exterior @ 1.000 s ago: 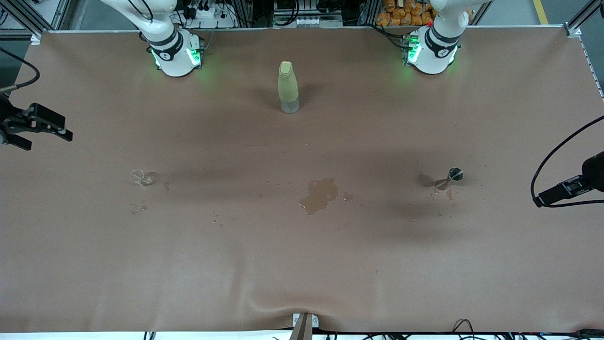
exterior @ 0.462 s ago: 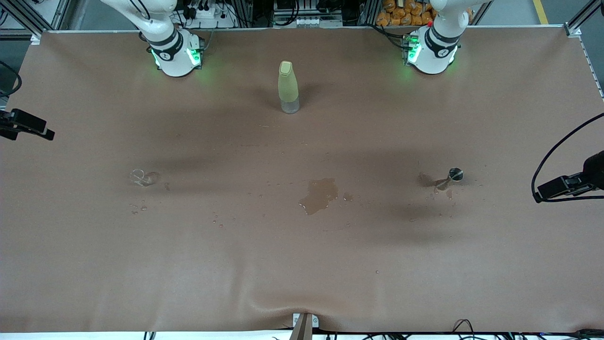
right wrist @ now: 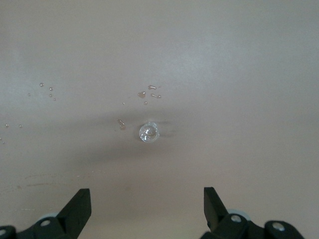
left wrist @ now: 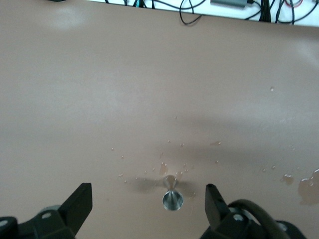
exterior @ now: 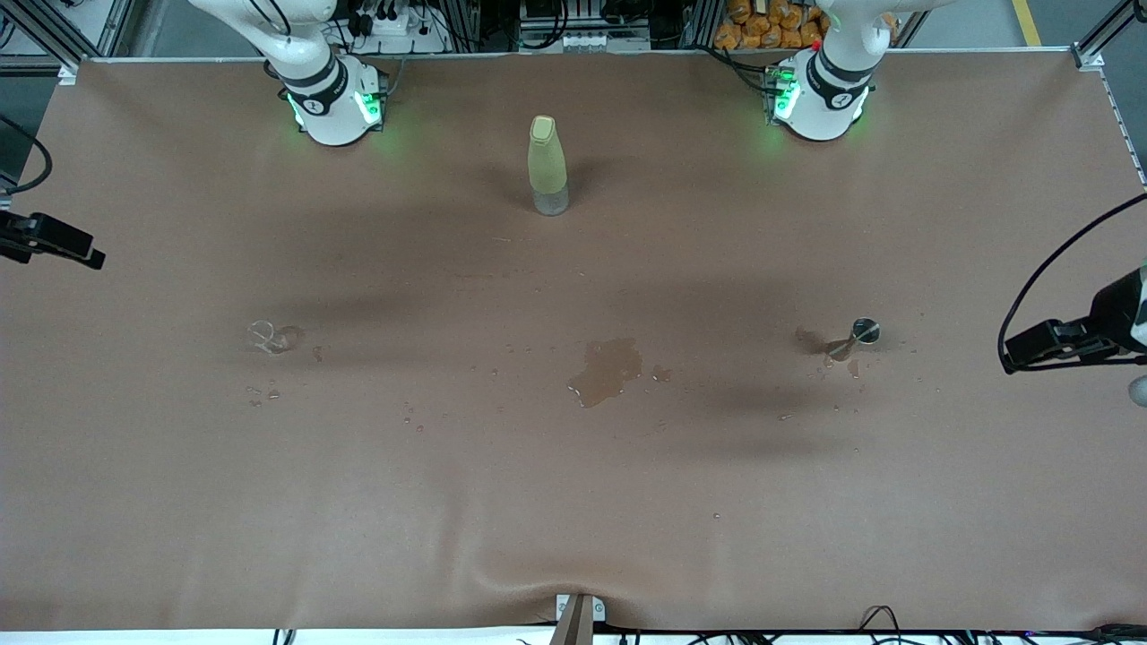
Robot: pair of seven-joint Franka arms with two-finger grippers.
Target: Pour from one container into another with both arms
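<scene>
This is a robot lab. Two white robot arms stand bolted at one edge of a big counter with a plain brown cover. The right arm's base and the left arm's base both glow with green lights. Just past the bases, off the counter, run metal frame bars, a white power strip full of plugs, and lots of black cables. Small cameras ride on the arms and look down at the counter. The cover is wet, with a spill and drops near its middle. A few home things stand around, among machines, wires and bare grey floor.
</scene>
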